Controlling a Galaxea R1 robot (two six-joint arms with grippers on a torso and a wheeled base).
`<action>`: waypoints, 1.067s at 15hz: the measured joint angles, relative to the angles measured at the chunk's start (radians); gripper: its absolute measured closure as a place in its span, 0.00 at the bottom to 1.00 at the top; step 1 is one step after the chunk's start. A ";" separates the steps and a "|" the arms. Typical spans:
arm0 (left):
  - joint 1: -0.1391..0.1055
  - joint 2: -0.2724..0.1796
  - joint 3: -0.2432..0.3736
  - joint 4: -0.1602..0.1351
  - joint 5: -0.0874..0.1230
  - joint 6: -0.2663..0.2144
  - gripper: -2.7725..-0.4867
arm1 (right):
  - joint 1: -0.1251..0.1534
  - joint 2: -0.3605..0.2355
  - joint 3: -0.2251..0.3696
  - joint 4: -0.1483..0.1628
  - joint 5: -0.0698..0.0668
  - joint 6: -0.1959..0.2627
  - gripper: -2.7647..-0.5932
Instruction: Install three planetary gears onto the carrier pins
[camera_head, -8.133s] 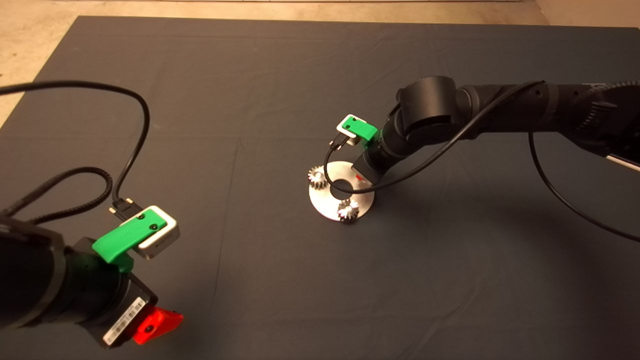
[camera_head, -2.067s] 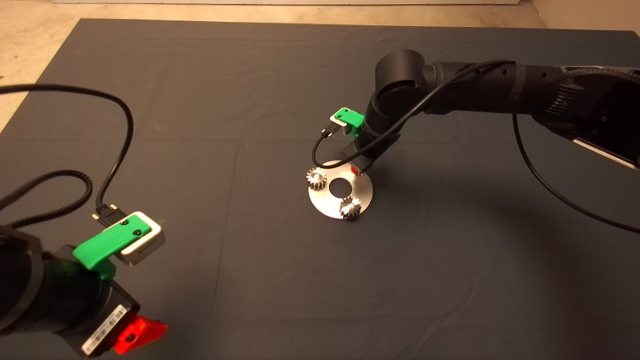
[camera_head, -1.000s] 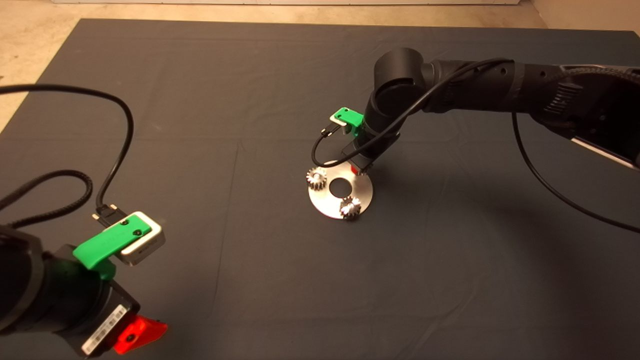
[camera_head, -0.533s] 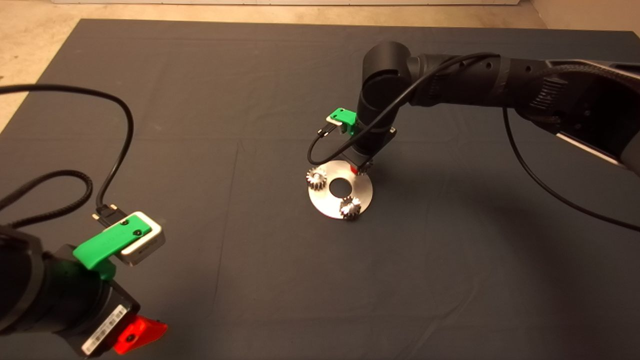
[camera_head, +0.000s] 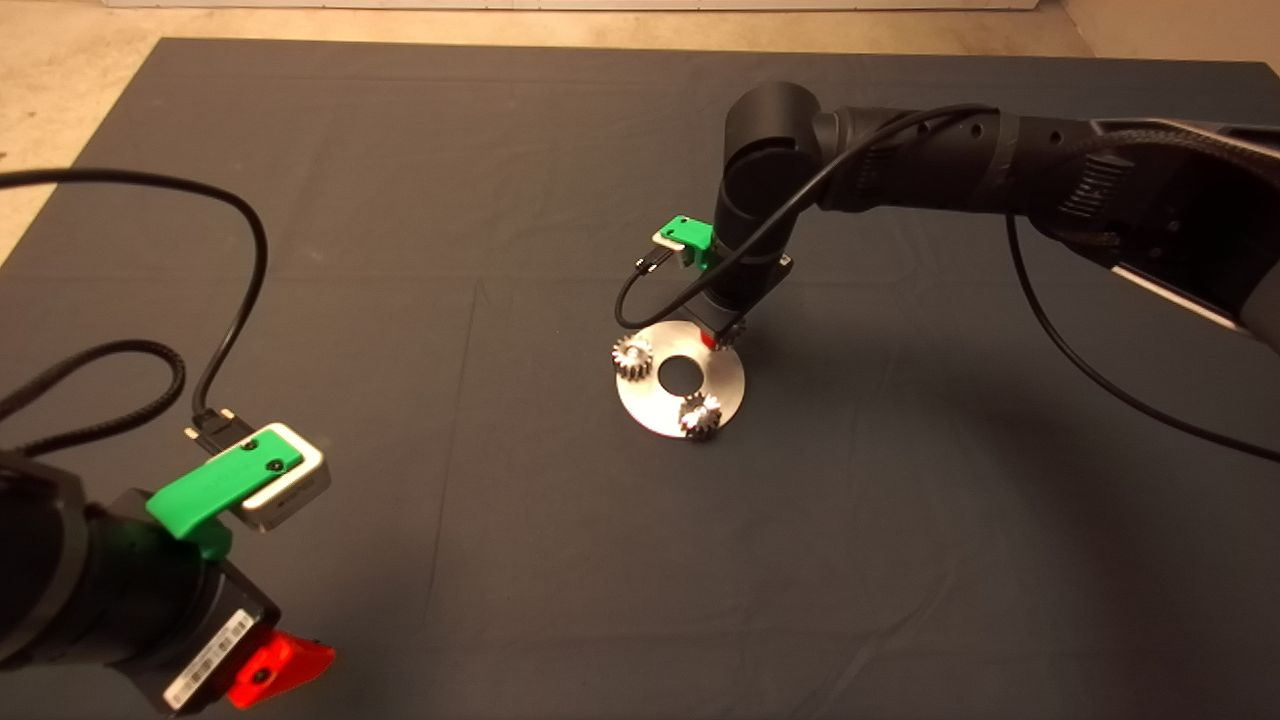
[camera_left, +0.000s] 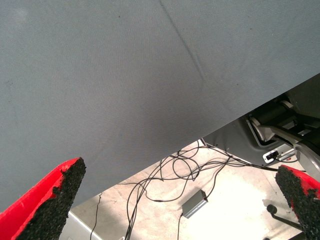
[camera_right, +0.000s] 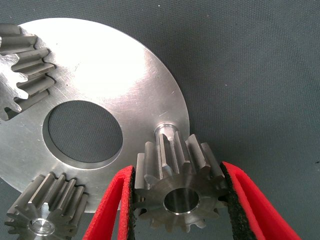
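A shiny round disc (camera_head: 725, 380) lies mid-mat with a planetary gear (camera_head: 632, 357) at its left edge and another gear (camera_head: 700, 415) at its near edge. In the right wrist view the same disc (camera_right: 110, 65) carries those two gears (camera_right: 22, 65) (camera_right: 45, 215) and one bare carrier pin (camera_right: 165, 130). My right gripper (camera_right: 177, 172) is shut on the third gear (camera_right: 177, 200), held tilted just beside that pin. From above, the right gripper (camera_head: 722, 335) hangs at the disc's far right rim. My left gripper (camera_head: 280, 665) waits open at the lower left.
The right wrist camera's black cable (camera_head: 630, 300) loops over the disc's far left side. In the left wrist view the mat's edge (camera_left: 210, 135) gives way to floor with loose cables (camera_left: 170, 175). Bare floor (camera_head: 60, 90) borders the mat at the far left.
Earlier the right arm swung its elbow leftwards and stood more upright above the disc's far right rim. The held gear now shows at its tip. The left arm shifted slightly left.
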 joint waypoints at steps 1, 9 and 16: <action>0.000 0.000 0.000 0.000 0.000 0.000 0.00 | 0.000 0.000 -0.001 0.002 0.001 -0.001 0.84; 0.000 0.000 0.000 0.000 0.000 0.000 0.00 | 0.004 0.000 -0.005 0.012 0.009 -0.003 0.84; 0.000 0.000 0.000 0.000 -0.001 0.000 0.00 | 0.005 0.000 -0.006 0.013 0.011 -0.003 0.84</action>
